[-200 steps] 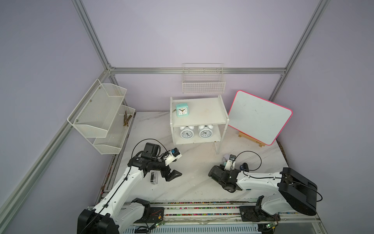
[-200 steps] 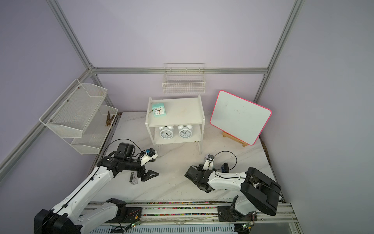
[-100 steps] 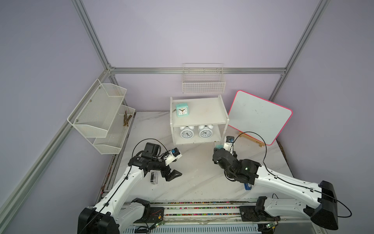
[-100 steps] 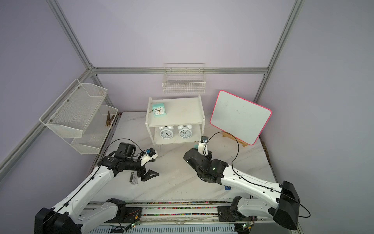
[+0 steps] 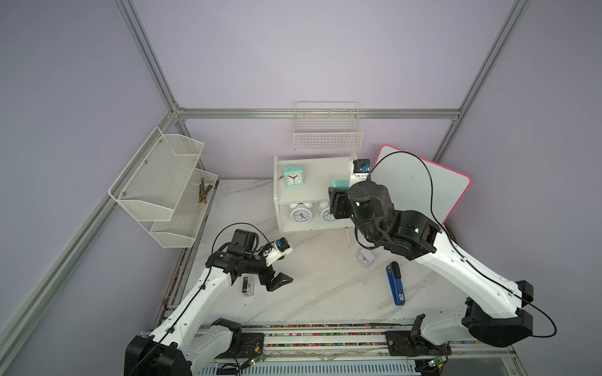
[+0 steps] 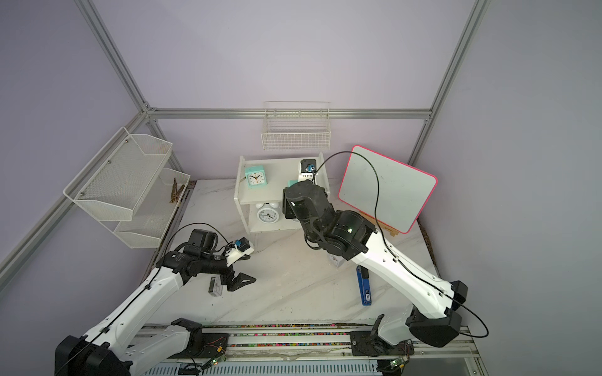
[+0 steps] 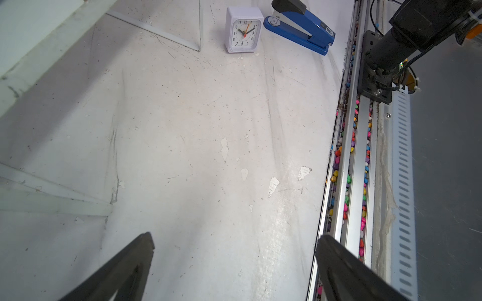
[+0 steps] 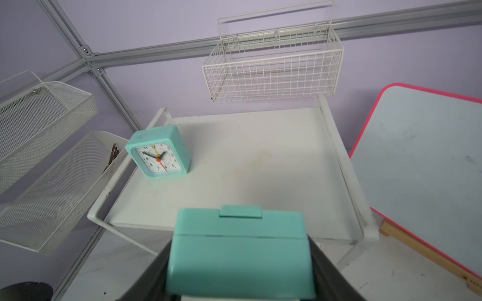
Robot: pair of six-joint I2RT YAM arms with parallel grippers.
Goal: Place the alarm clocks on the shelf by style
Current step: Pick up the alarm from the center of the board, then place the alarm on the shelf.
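Right claw: my right claw point(image 8: 241, 272) is clamped on a mint green square clock point(image 8: 240, 250), with one dark finger on each flank.
Held clock, look: plain mint casing with a seam across it and a raised button bar at the far edge. The dial does not show, and the clock is slightly blurred.
Held clock, place: at the front right of the shelf point(image 8: 260, 161), level with its top board. I cannot tell whether it touches the board.
Top tier: a second mint green clock point(image 5: 293, 176) stands upright at the left, its white dial facing front.
Lower tier: a white twin-bell clock point(image 5: 300, 213) stands with its twin point(image 5: 326, 213) just beside it, the twin partly behind my arm.
Counter: a lilac-white square clock point(image 7: 243, 30) stands upright just beside a blue stapler point(image 7: 300, 28). A clear and black clock point(image 5: 247, 286) sits near my left claw.
Left claw: my left claw point(image 7: 234, 235) gapes wide and holds nothing, above bare counter point(image 7: 182, 130).
Left wrist view only: the lilac-white clock's dial can be read here.
Right wrist view only: the held clock's casing shows up close. Both top views give only a mint corner past my arm.
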